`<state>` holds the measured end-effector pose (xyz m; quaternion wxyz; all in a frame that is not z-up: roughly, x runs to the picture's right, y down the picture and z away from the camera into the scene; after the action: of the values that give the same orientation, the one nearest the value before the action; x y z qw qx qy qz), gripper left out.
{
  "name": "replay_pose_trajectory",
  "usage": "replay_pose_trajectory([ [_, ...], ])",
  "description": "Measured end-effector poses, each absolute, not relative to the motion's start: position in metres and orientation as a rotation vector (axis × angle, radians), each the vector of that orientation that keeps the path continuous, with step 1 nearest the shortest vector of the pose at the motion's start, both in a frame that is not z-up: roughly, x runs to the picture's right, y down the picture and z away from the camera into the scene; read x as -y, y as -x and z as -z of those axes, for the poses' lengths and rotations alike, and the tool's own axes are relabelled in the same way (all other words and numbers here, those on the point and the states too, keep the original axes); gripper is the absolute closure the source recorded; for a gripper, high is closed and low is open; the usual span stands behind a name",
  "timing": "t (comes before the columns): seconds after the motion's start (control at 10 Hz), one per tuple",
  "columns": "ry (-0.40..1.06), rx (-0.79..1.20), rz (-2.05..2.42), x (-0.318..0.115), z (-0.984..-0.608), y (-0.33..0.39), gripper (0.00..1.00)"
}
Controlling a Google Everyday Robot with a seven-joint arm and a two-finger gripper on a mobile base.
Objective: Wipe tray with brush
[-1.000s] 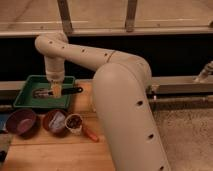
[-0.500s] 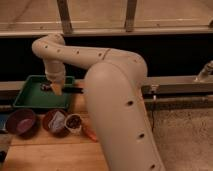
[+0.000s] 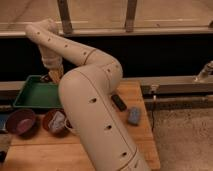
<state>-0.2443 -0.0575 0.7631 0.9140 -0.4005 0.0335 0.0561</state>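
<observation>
The green tray (image 3: 31,96) lies at the table's back left. My gripper (image 3: 53,75) hangs from the wrist over the tray's far right corner, well above its rim. A small dark shape just left of the gripper looks like the brush (image 3: 46,78); most of it is hidden. I cannot tell from this view whether the brush is held. The big white arm covers the tray's right edge.
A purple bowl (image 3: 20,121) and a red bowl (image 3: 54,121) with something pale in it stand in front of the tray. A short black bar (image 3: 118,102) and a blue sponge (image 3: 134,116) lie on the wooden table (image 3: 135,142) to the right. A dark window ledge runs behind.
The gripper has shifted toward the tray's far right corner. The arm's elbow has swung left and fills more of the view, hiding the right side of the tray.
</observation>
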Motion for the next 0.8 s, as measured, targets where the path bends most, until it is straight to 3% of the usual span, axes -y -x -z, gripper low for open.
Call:
replay_pose_trajectory([
  [0.1,0.821,-0.064,-0.119,0.060,-0.762,0.246,1.00],
  [0.3,0.811,-0.044,-0.082,-0.015,-0.778,0.253,1.00],
  [0.4,0.789,-0.051,-0.112,-0.004,-0.785,0.226,1.00],
  [0.8,0.770,-0.020,-0.074,-0.021,-0.798,0.236,1.00],
])
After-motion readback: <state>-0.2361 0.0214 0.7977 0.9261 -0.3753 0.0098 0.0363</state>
